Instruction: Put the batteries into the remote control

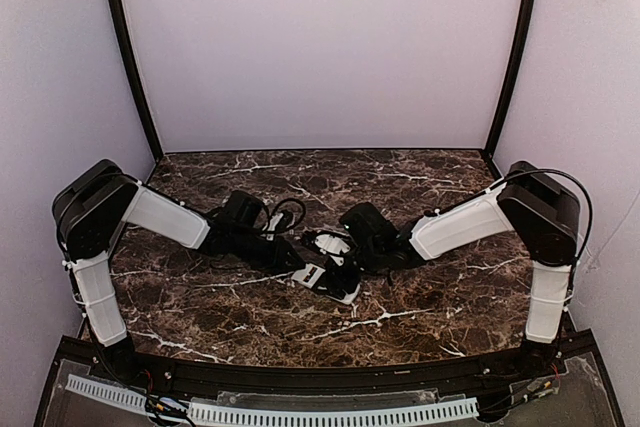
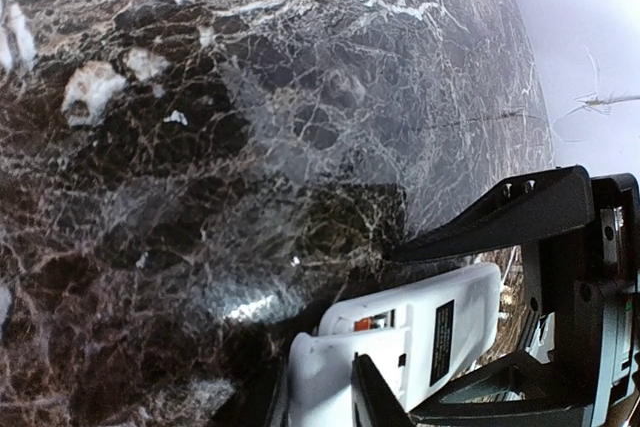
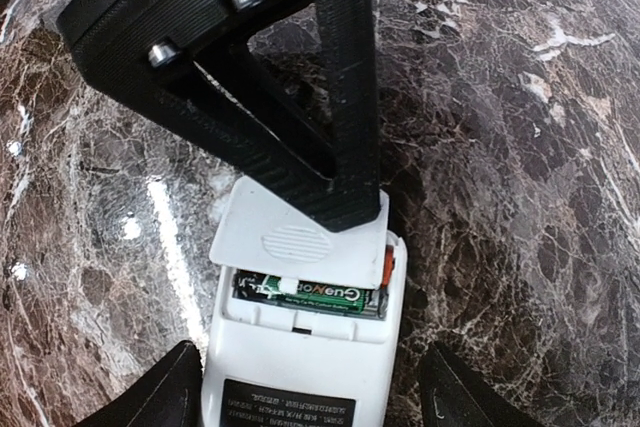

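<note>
Near edge: black rail with a white slotted strip (image 1: pixel 300 413), arm bases at either end. Surface (image 1: pixel 450 312) is dark brown marble with white veins, glossy, with glare streaks in the wrist views. Remote control (image 3: pixel 300 367) sits roughly mid-surface where the two arms meet, white back up, compartment exposed. Right claw (image 3: pixel 310 352) straddles it, one finger along each long edge, not gripping the body. Left claw (image 1: pixel 304 267) comes in from the opposite end. One black truss finger (image 3: pixel 350 177) has its tip on the battery cover (image 3: pixel 285 232), which lies tilted over the far end of the compartment, not seated. The left claw is slightly open, neither fully spread nor pressed together. The compartment holds one visible battery (image 3: pixel 310 295), green-black, lying crosswise, with an orange tab (image 3: pixel 387 267) at one end. Writing: the battery print starts "GuaN", the rest isn't legible. The black label (image 3: pixel 290 410) on the remote's back has white small print, too small to read. Behind: plain pale lilac walls (image 1: pixel 320 47) and two black corner posts (image 1: pixel 128 57).
</note>
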`<action>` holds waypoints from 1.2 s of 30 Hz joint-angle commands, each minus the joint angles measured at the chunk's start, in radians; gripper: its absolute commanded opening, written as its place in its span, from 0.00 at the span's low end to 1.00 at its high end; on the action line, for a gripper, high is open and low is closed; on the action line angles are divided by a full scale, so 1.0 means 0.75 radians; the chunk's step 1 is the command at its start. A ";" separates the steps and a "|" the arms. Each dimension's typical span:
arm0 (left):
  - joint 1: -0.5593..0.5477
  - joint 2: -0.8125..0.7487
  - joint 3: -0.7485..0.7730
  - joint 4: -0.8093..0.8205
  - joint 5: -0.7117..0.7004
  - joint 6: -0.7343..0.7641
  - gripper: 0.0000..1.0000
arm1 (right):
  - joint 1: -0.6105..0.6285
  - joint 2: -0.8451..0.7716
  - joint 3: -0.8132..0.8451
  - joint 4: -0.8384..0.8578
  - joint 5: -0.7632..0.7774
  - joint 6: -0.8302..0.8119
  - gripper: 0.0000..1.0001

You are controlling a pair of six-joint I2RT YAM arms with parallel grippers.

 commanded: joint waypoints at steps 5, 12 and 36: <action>-0.042 0.073 -0.005 -0.253 -0.077 0.013 0.25 | -0.006 0.039 0.016 -0.012 0.029 0.000 0.71; -0.058 0.087 0.010 -0.267 -0.104 0.018 0.26 | -0.008 0.044 0.003 0.015 0.018 -0.004 0.66; -0.065 0.094 -0.040 -0.117 -0.121 0.039 0.11 | -0.013 0.036 -0.041 0.064 -0.030 -0.003 0.57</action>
